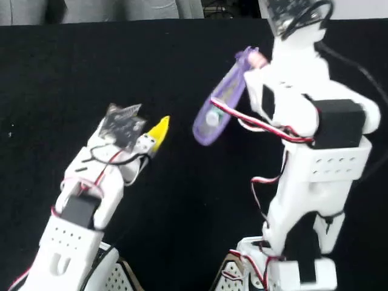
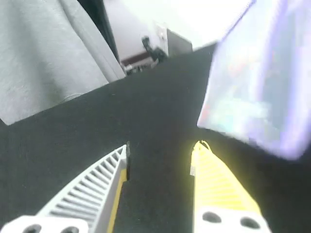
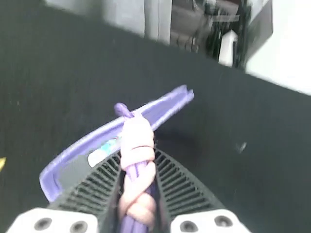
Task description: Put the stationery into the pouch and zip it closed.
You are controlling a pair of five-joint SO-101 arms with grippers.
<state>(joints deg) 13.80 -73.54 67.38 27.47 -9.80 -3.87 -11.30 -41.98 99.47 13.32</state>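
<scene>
Your purple pouch (image 1: 221, 108) hangs tilted in the air above the black table (image 1: 91, 73), held by its upper end. It looks soft and light (something pale shows through its side), so expect sag and swing. The right gripper (image 3: 138, 155) is clamped on its pink loop (image 3: 133, 126). The left gripper (image 2: 160, 148) sits near, jaws apart and holding nothing. I'd have it take the free lower end.

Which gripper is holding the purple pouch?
The right gripper, shut on one end of the pouch. The left gripper is open and empty.
</scene>
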